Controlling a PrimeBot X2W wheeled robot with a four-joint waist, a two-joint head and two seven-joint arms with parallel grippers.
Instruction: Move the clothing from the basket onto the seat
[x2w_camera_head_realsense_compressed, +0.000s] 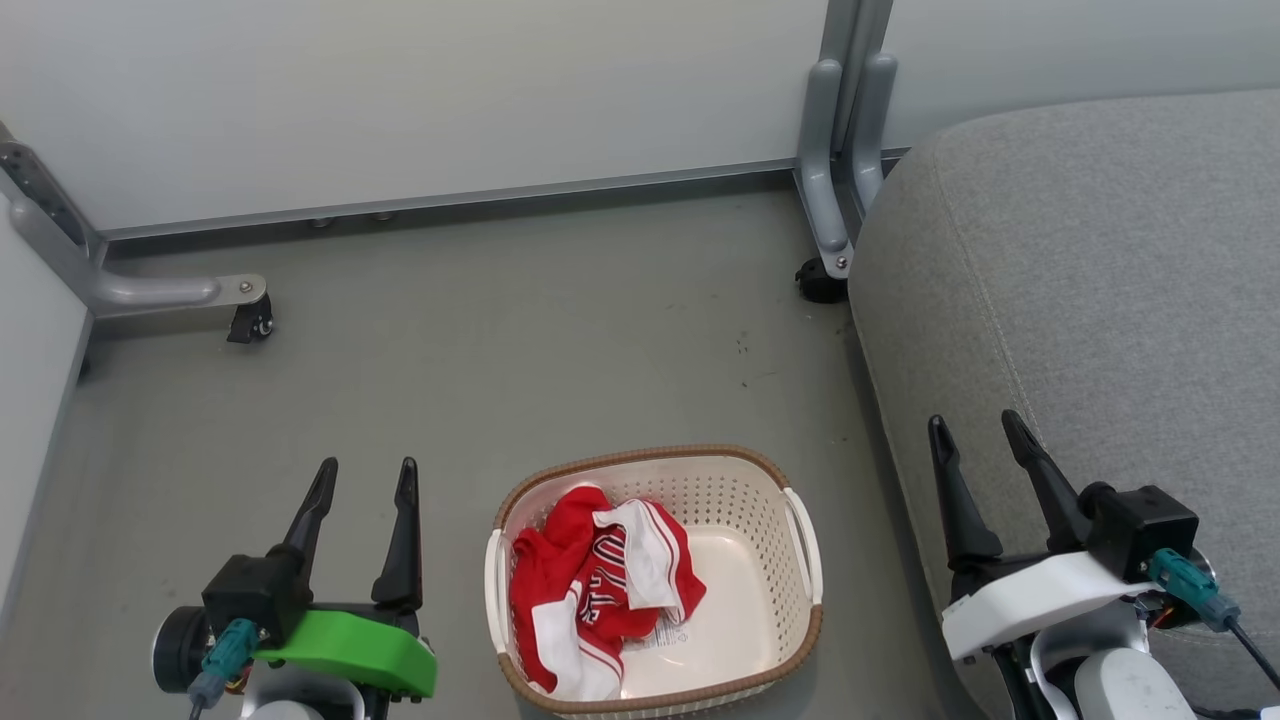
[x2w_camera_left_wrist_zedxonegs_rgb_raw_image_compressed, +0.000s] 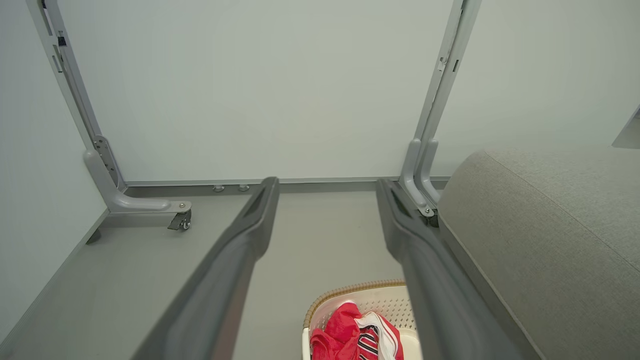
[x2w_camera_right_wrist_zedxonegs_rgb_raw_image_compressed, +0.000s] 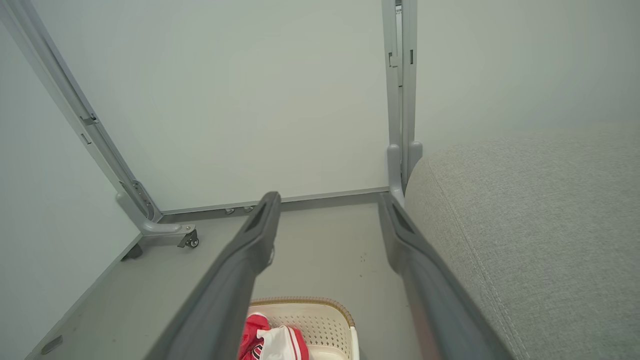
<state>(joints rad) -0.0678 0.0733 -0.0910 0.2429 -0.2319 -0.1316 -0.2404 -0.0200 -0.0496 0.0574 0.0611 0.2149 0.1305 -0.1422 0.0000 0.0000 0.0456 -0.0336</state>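
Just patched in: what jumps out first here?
The red-and-white clothing lies crumpled in the left half of the cream basket on the floor. The big grey seat rises at the right. The left gripper and right gripper flank the basket, jaws open, holding nothing.

The head camera looks from high up, forward and steeply down onto the floor (x2w_camera_head_realsense_compressed: 500, 340). The basket (x2w_camera_head_realsense_compressed: 640, 455) lies close at the bottom middle, the seat (x2w_camera_head_realsense_compressed: 1100, 250) on the right and the wall (x2w_camera_head_realsense_compressed: 400, 100) across the top. The left hand (x2w_camera_head_realsense_compressed: 369, 463) and right hand (x2w_camera_head_realsense_compressed: 972, 418) frame the lower corners. Each wrist camera sits lower and looks along its own fingers (x2w_camera_left_wrist_zedxonegs_rgb_raw_image_compressed: 235, 260), nearly level, at that wall. All three views share the basket's far rim, the seat's edge and the castor leg (x2w_camera_head_realsense_compressed: 170, 292) on the left.
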